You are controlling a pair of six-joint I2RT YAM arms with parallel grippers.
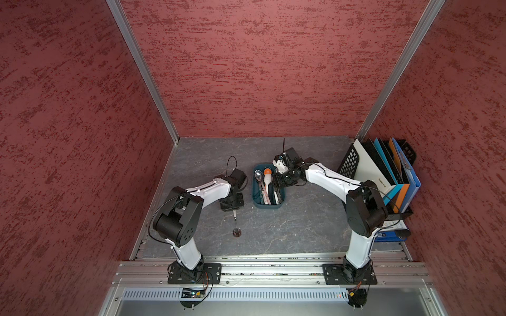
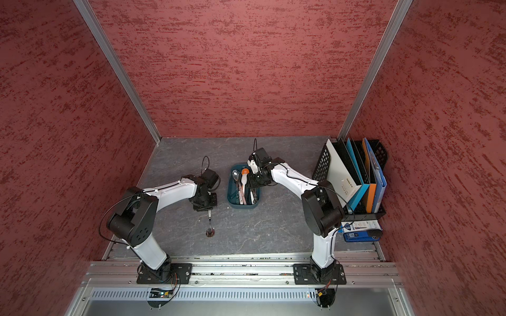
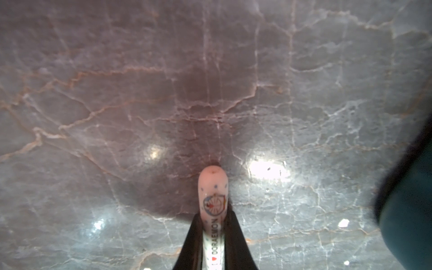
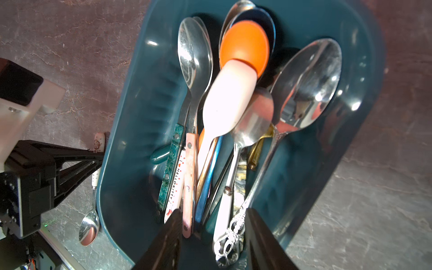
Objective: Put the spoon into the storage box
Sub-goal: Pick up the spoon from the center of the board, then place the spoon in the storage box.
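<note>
Here, the left end effector (image 3: 212, 216) is clamping its jaws narrowly on the pale printed handle of the spoon (image 1: 236, 232), which is lying on the grey marbled surface (image 3: 140, 70). In both top views the spoon is resting close beside the storage box (image 1: 267, 205), outside it on the left arm's side, with its bowl pointing toward the arm bases. The right end effector (image 4: 212, 211) is hanging over the box, above the handle ends of the spoons inside, with its jaws standing partly apart. The ornate handle of a large silver spoon (image 4: 306, 81) is lying between those jaws. Whether either finger is touching it is hard to tell, as a gap is showing on one side. An orange-bowled spoon (image 4: 245, 44) and several others are lying lengthwise inside the box.
</note>
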